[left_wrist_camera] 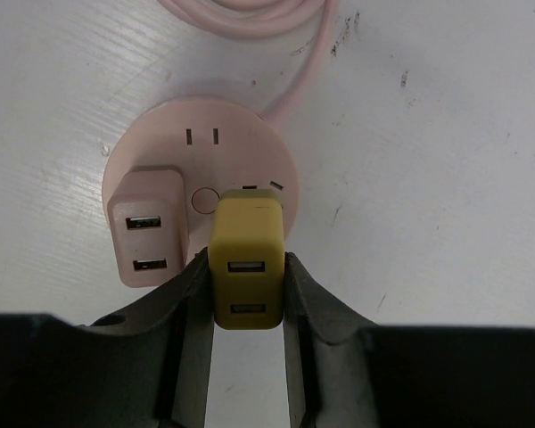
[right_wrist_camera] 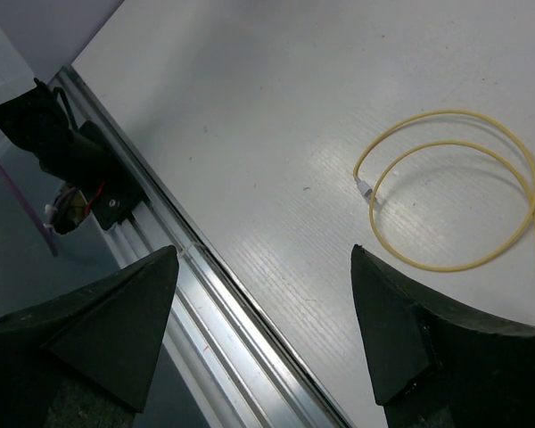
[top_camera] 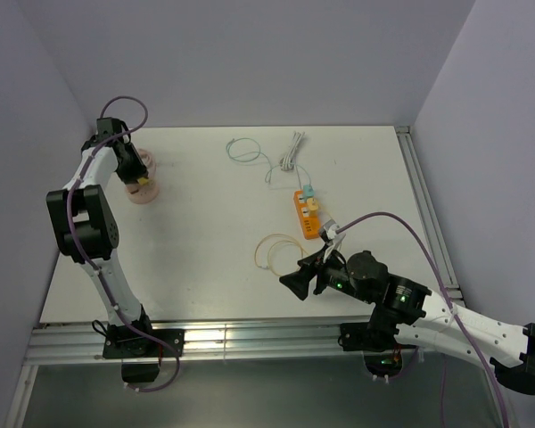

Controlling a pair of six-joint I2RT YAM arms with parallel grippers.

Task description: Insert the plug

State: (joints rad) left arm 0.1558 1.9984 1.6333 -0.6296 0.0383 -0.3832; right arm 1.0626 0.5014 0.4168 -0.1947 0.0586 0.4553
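My left gripper point(left_wrist_camera: 246, 285) is shut on a yellow USB charger plug point(left_wrist_camera: 246, 259), its jaws pressed against both sides. The plug sits over the right socket of a round pink power strip point(left_wrist_camera: 201, 152), where a pink charger point(left_wrist_camera: 144, 225) is plugged in on the left. In the top view the left gripper point(top_camera: 138, 174) is over the pink strip point(top_camera: 147, 187) at the far left. My right gripper point(right_wrist_camera: 263, 303) is open and empty above the table's front edge; it also shows in the top view point(top_camera: 299, 278).
A yellow coiled cable point(right_wrist_camera: 455, 196) lies near the right gripper, also in the top view point(top_camera: 276, 250). An orange power strip point(top_camera: 307, 214) with plugs, a green cable point(top_camera: 245, 152) and a white cable point(top_camera: 292, 152) lie mid-table. An aluminium rail point(right_wrist_camera: 205, 294) runs along the front edge.
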